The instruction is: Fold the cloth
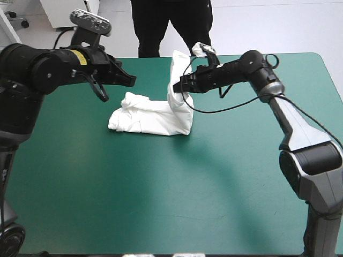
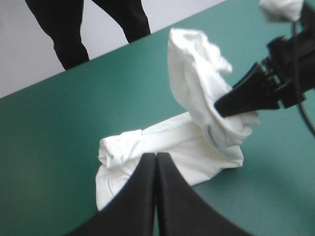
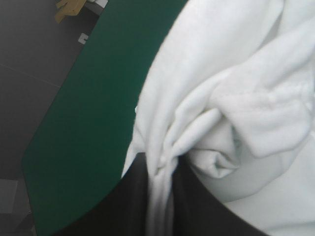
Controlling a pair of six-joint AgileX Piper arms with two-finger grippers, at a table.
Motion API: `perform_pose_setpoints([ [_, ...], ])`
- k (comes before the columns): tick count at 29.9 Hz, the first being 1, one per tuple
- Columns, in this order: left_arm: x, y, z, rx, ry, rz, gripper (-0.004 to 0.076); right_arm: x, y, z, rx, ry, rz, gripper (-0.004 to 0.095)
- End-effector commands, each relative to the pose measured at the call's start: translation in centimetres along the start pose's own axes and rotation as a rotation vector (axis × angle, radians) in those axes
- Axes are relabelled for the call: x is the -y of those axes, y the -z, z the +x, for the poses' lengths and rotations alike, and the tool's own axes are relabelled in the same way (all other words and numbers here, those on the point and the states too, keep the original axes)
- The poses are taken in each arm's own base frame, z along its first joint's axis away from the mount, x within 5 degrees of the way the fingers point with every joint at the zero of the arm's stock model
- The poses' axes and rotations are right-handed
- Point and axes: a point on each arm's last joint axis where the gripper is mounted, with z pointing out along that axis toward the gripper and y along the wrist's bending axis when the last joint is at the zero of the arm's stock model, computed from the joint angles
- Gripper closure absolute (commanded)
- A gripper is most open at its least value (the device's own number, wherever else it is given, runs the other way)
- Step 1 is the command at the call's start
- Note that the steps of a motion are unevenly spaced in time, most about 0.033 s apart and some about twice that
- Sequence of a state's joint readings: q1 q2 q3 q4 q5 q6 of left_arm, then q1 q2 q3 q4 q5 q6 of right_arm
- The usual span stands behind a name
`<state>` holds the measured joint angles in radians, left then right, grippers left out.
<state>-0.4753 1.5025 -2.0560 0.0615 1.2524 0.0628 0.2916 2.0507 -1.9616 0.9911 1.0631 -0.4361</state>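
The white T-shirt point(image 1: 155, 115) lies as a crumpled bundle on the teal-green cover near the table's far middle, with one end pulled up into a tall fold point(image 1: 178, 67). My right gripper point(image 1: 176, 85) is shut on the T-shirt at that raised end; in the right wrist view the cloth point(image 3: 231, 108) is pinched between its fingers point(image 3: 160, 196). My left gripper point(image 1: 131, 80) hovers above the bundle's left end, shut and holding nothing. In the left wrist view its fingers point(image 2: 156, 160) meet in a point over the T-shirt point(image 2: 197, 128), with the right gripper point(image 2: 221, 104) ahead.
The table's far edge point(image 1: 225, 55) runs close behind the raised cloth. Bare teal-green cover point(image 1: 161, 193) spreads across the near half and both sides.
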Motion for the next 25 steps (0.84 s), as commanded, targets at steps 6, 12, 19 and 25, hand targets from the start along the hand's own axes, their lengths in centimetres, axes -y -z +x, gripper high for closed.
perform_pose_setpoints([
  [6,-0.9,5.4,0.3,0.084,0.03,-0.076,0.0733,-3.6,-4.1,-1.7,0.027,0.028,-0.196,0.0748],
  [12,-0.9,5.5,0.3,0.086,0.03,-0.076,0.0733,-4.6,-5.2,-1.7,-0.01,0.056,-0.241,0.0386],
  [19,-0.9,5.5,0.3,0.086,0.031,-0.072,0.0733,-4.7,-3.8,-2.2,-0.033,0.101,-0.216,0.0358],
  [25,-0.8,5.7,0.3,0.093,0.034,-0.058,0.0733,-2.5,-0.5,-3.0,-0.058,0.06,0.002,0.0358],
])
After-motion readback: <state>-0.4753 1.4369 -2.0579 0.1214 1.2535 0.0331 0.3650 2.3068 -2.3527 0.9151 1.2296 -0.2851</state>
